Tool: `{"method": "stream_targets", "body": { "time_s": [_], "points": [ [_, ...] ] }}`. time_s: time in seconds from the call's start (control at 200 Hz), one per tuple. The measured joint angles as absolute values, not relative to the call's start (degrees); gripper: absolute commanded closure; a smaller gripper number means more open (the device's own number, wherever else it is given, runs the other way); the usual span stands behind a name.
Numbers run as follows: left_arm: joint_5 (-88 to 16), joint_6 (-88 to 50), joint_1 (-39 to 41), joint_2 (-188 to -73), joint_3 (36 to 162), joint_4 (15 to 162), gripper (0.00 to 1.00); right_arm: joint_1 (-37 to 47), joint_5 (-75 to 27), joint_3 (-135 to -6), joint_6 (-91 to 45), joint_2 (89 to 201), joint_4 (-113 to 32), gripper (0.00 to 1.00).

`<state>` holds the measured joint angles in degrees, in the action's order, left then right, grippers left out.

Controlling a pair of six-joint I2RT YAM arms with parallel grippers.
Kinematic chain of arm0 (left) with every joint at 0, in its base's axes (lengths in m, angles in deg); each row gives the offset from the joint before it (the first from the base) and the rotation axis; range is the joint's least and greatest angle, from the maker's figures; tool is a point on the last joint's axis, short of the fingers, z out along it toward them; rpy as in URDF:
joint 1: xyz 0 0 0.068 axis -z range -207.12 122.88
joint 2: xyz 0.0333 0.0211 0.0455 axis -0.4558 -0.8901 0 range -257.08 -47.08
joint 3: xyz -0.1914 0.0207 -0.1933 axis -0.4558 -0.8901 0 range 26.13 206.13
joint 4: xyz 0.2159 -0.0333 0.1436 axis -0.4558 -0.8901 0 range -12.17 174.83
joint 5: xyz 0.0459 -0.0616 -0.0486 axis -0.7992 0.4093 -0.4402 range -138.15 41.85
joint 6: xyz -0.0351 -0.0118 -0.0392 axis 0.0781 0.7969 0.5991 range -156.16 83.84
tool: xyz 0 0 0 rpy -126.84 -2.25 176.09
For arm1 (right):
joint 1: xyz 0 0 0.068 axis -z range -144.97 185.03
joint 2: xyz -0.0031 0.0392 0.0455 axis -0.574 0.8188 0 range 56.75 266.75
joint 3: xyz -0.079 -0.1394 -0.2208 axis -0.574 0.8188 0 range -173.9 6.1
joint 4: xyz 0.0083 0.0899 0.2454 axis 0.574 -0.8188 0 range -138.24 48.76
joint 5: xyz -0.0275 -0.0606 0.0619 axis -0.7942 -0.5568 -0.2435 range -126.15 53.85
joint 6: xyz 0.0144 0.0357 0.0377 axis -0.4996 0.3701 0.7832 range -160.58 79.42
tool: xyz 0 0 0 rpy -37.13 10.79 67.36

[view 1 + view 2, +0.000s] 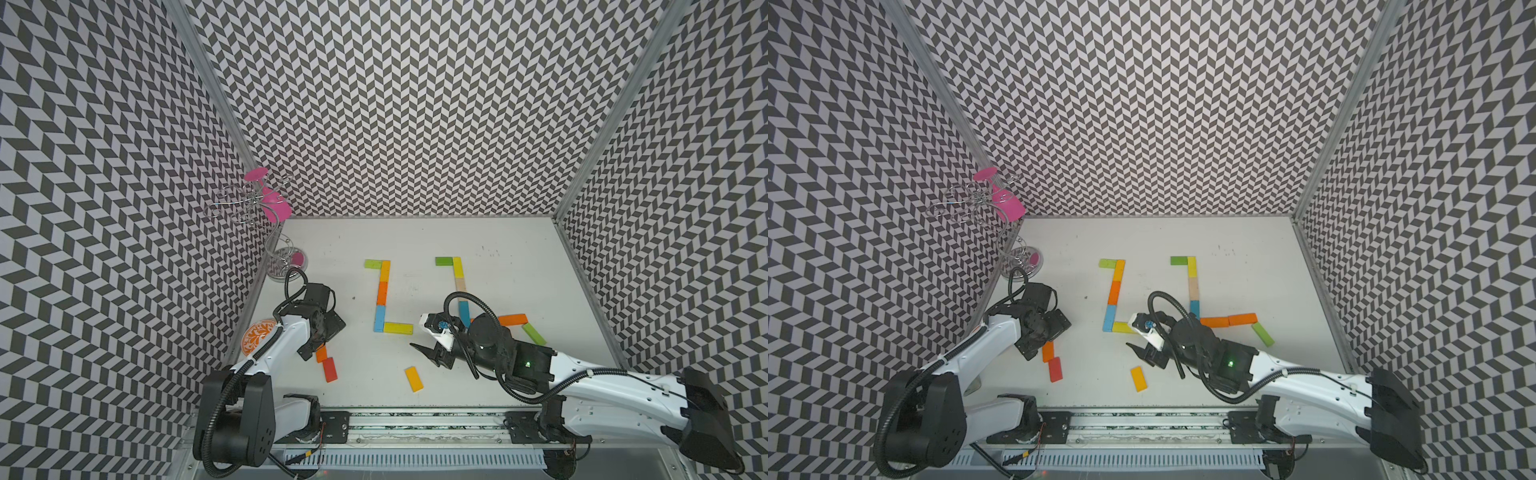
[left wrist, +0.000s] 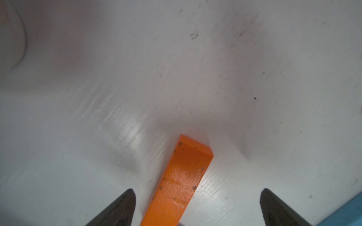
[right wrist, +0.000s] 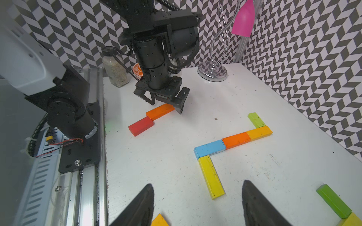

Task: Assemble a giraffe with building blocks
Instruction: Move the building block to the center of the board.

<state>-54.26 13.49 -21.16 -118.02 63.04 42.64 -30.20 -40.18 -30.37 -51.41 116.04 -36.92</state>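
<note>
Two flat lines of building blocks lie mid-table. One runs green (image 1: 373, 263), amber, orange (image 1: 382, 292), blue, yellow (image 1: 397, 328). The other runs green (image 1: 444, 261), yellow, tan (image 1: 460, 284), blue, orange (image 1: 513, 319), green. An orange block (image 1: 321, 354) and a red block (image 1: 330, 369) lie end to end at the front left. My left gripper (image 2: 197, 190) is open, low over that orange block (image 2: 182, 182), a finger on each side. My right gripper (image 1: 430, 357) is open and empty, just behind a loose amber block (image 1: 414, 378).
The orange-patterned bowl (image 1: 257, 337) sits by the left wall under my left arm. A chrome wire stand (image 1: 286, 262) with pink pieces stands in the back left corner. A jar of grains (image 3: 115, 72) is near the bowl. The front rail (image 1: 415, 424) borders the table.
</note>
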Motion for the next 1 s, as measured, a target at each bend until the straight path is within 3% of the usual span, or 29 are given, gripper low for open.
{"method": "stream_targets", "body": {
  "time_s": [0.21, 0.761, 1.002],
  "points": [
    [-52.5, 14.9, -21.2, -118.3, 59.8, 45.0, 0.09, -30.4, -40.9, -30.3, -51.2, 114.9, -36.9, 0.32],
    [-47.5, 15.4, -20.0, -115.9, 56.8, 52.7, 0.63, -31.1, -41.9, -30.3, -49.9, 114.6, -36.9, 0.36],
    [-47.1, 14.5, -20.0, -117.4, 56.9, 55.2, 0.65, -31.7, -42.0, -30.3, -49.9, 115.2, -36.9, 0.37]
  ]
}}
